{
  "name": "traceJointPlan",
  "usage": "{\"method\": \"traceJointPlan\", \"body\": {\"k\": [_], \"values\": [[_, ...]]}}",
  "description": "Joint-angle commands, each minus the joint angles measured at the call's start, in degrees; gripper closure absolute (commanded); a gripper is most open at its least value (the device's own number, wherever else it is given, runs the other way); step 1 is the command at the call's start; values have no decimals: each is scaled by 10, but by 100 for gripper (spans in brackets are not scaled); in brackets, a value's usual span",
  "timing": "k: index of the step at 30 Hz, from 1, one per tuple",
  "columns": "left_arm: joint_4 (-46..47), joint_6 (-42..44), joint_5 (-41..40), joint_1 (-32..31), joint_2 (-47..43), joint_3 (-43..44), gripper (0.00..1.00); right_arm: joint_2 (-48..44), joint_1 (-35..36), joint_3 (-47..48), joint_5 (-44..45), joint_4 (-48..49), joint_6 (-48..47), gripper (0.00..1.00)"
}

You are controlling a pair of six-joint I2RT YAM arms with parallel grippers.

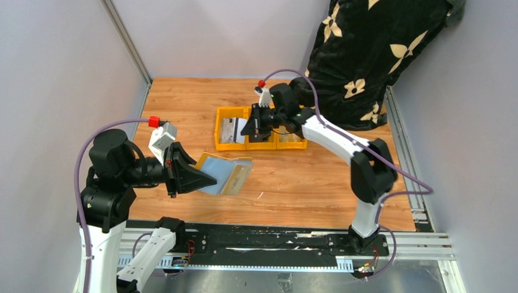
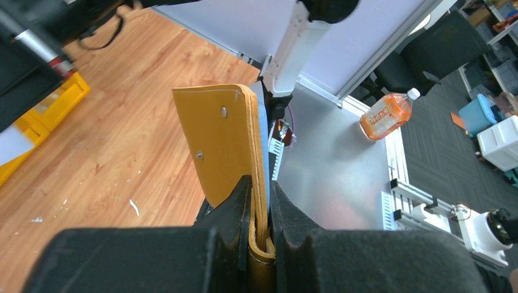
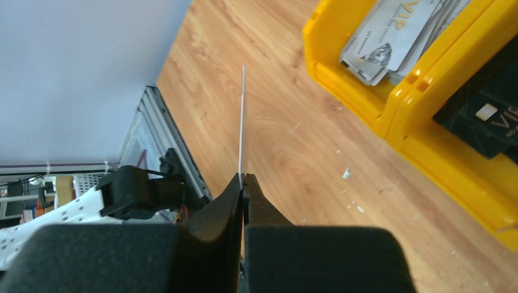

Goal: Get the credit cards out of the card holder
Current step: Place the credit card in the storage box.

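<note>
Your card holder (image 1: 224, 173) is up off the wood over the near-left part of the table, folded open so the top camera sees its pale blue-grey lining. Your left gripper (image 1: 205, 180) is clamped on one edge of it. In the left wrist view the tan leather (image 2: 221, 143) stands up out of the closed jaws with two small rivets showing. Across the table, your right gripper (image 1: 255, 127) is pinched shut on a single credit card (image 3: 242, 122), seen edge-on as a thin white line, and it hangs just over the row of yellow bins (image 1: 244, 146) at the far middle. The left bin holds a stack of silvery cards (image 3: 391, 36), and the next bin along holds a black card (image 3: 488, 116). The table (image 1: 305, 177) is orange-brown wood grain flecked with small white specks. Pale grey wall panels (image 1: 55, 73) close it in, and a black cloth with cream flowers (image 1: 366, 49) hangs at the far right corner. A metal rail (image 1: 244, 247) runs along the near edge. Beyond it, the left wrist camera shows an orange bottle (image 2: 386, 115) standing on a silvery surface, with office chairs (image 2: 427, 55) behind.
</note>
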Motion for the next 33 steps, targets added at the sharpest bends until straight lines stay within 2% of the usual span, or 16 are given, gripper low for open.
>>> {"method": "traceJointPlan", "body": {"k": [1, 11, 15, 17, 20, 24, 28, 33], "values": [[8, 24, 26, 0, -19, 8, 100, 91, -4, 102, 30, -55, -28, 100], [8, 125, 37, 0, -63, 4, 100, 280, 16, 304, 114, -111, -24, 100], [9, 139, 35, 0, -72, 4, 100, 336, 27, 373, 143, -136, -21, 99], [9, 144, 36, 0, -78, 1, 100, 352, 34, 399, 157, -138, -24, 93], [9, 165, 39, 0, -89, -4, 100, 364, 43, 417, 167, -136, -33, 78], [8, 192, 39, 0, -101, -10, 100, 333, 45, 389, 173, -119, -42, 57], [9, 207, 35, 0, -103, -16, 100, 251, 45, 329, 171, -87, -58, 39], [9, 235, 30, 0, -111, -17, 100, 100, 44, 230, 124, -47, -94, 30]]}}
